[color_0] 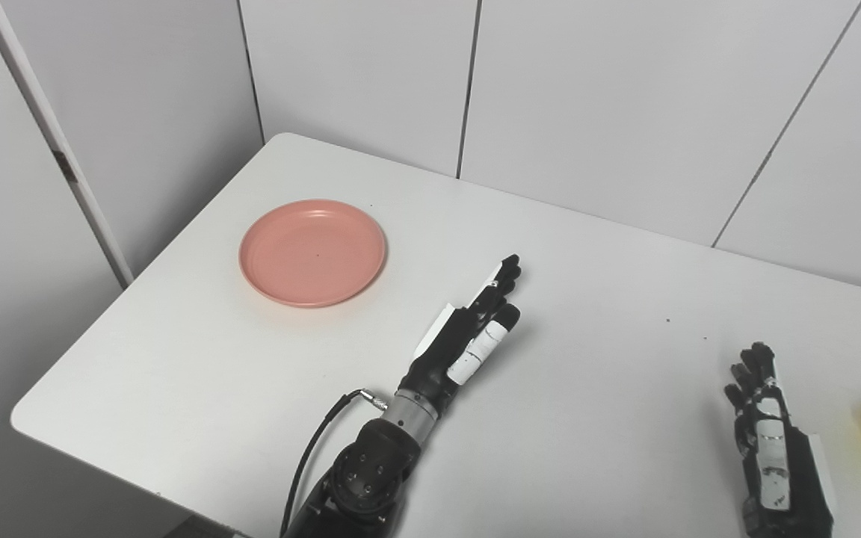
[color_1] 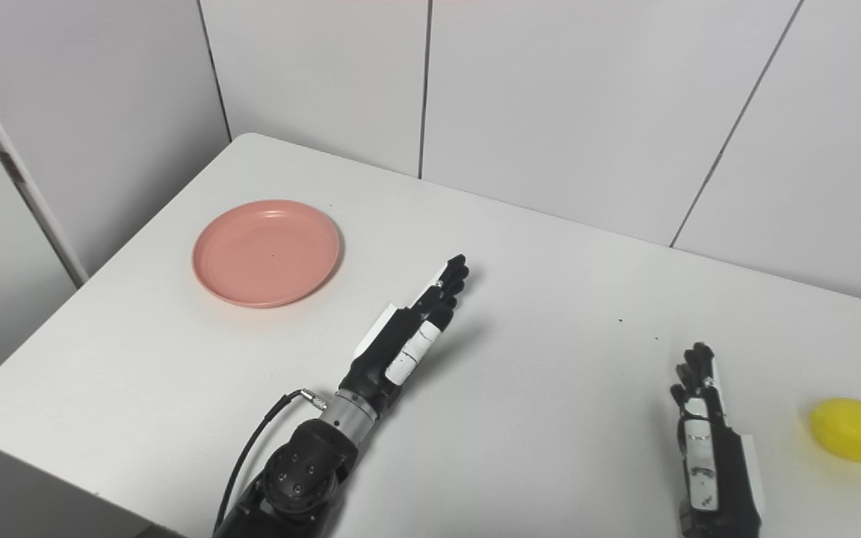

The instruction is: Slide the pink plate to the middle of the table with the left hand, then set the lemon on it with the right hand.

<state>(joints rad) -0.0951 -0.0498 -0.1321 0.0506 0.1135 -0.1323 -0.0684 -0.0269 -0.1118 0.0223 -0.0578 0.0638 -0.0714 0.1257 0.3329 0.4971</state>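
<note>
Fingers of the left robot hand (color_0: 475, 329) stretched out straight and close together, clamped on nothing, low over the middle of the frame and pointing toward upper right. Well apart from the pink plate (color_0: 313, 252), sitting bare at upper left of the frame near the worktop (color_0: 176, 359) edge. Right robot hand (color_1: 707, 418) at lower right, fingers likewise extended and holding nothing, parked just left of the lemon (color_1: 856, 430) without touching it.

Judged from this layout, nothing of the task done so far: plate not yet slid to the centre, lemon not yet lifted. Both steps left, the plate slide first.

Hard to tell from either view whether the left fingertips rest on the worktop or hover just above it. Lemon cut off by the right border in the left eye view, whole in the right eye view. Right forearm cropped at the bottom edge.
</note>
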